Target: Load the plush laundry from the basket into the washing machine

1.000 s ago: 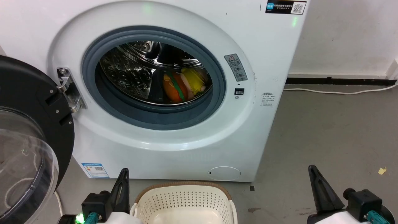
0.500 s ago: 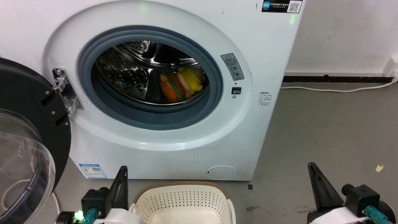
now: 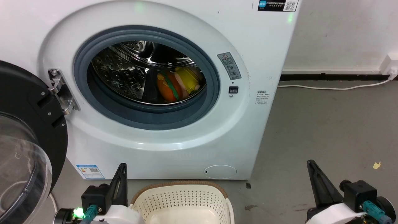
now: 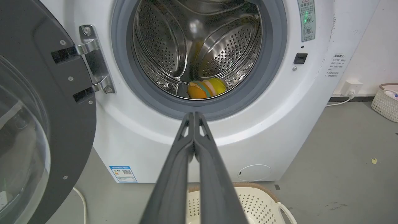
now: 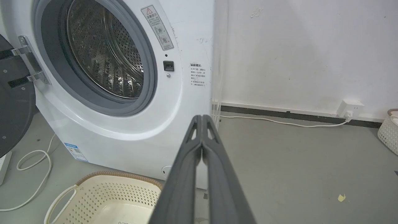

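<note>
LAUNDRY ROOM: The plush laundry [image 3: 175, 84], an orange-and-yellow stuffed toy banded in green, lies at the bottom of the steel drum [image 3: 124, 71] inside the washing machine [image 3: 174, 140]. In the head view it shows right of centre through the grey gasket [image 3: 155, 115]. The machine's black-rimmed dome door [image 3: 28, 93] stands swung open at the left edge of the frame.

The basket [image 3: 182, 199], cream and perforated with a brown woven rim, sits on the grey floor [image 3: 326, 130] just in front of the washer at bottom centre. Its near half is cut off by the frame edge.

The left gripper [image 3: 123, 165] rises at lower left, just beside the basket. The right gripper [image 3: 308, 162] rises at lower right, well apart from it. In each wrist view the two dark fingers [image 4: 174, 174] are pressed together along their length and grip nothing.

A white cable [image 3: 329, 88] runs along the foot of the wall at upper right to what looks like a wall socket [image 5: 349, 107], and a small yellow scrap [image 3: 377, 165] lies on the floor at right.
</note>
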{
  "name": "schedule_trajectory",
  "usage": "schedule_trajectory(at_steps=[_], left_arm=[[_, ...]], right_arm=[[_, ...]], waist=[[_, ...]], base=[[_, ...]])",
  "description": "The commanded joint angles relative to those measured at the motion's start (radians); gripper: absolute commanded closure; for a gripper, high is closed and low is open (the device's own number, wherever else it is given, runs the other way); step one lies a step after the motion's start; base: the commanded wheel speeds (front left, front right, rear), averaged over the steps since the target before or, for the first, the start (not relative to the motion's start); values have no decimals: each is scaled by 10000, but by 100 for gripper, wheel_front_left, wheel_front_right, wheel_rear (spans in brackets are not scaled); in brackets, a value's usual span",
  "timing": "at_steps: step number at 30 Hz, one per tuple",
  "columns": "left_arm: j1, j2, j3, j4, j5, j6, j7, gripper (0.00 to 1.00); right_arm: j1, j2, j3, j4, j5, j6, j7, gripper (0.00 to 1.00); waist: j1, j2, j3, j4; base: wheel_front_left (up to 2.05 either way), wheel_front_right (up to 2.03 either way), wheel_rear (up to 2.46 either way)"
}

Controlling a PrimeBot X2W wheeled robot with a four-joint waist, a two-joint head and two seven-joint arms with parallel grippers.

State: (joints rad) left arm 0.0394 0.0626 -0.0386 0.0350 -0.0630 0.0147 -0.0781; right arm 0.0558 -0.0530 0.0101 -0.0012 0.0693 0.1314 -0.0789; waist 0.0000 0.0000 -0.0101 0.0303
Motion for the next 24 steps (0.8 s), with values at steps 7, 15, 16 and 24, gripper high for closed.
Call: schedule_trajectory(at_steps=[7, 15, 16, 24], left_arm=[[-203, -44, 113, -114, 172, -52, 193, 100], [-256, -66, 188, -179, 298, -78, 356, 100], [-262, -69, 198, -188, 314, -81, 376, 100], [-328, -96, 292, -269, 472, -114, 579, 100]], right_arm=[[-222, 21, -29, 10, -206, -6, 195, 100], [-315, 23, -49, 11, -341, -6, 359, 100], [-327, 23, -51, 11, -357, -6, 380, 100], [-443, 26, -76, 12, -526, -7, 585, 100]], waist=[[0, 0, 20, -58], [0, 0, 42, -126], [0, 0, 45, -134], [0, 0, 73, -219]], base=[[0, 0, 0], [0, 0, 0], [0, 0, 0], [0, 0, 0]])
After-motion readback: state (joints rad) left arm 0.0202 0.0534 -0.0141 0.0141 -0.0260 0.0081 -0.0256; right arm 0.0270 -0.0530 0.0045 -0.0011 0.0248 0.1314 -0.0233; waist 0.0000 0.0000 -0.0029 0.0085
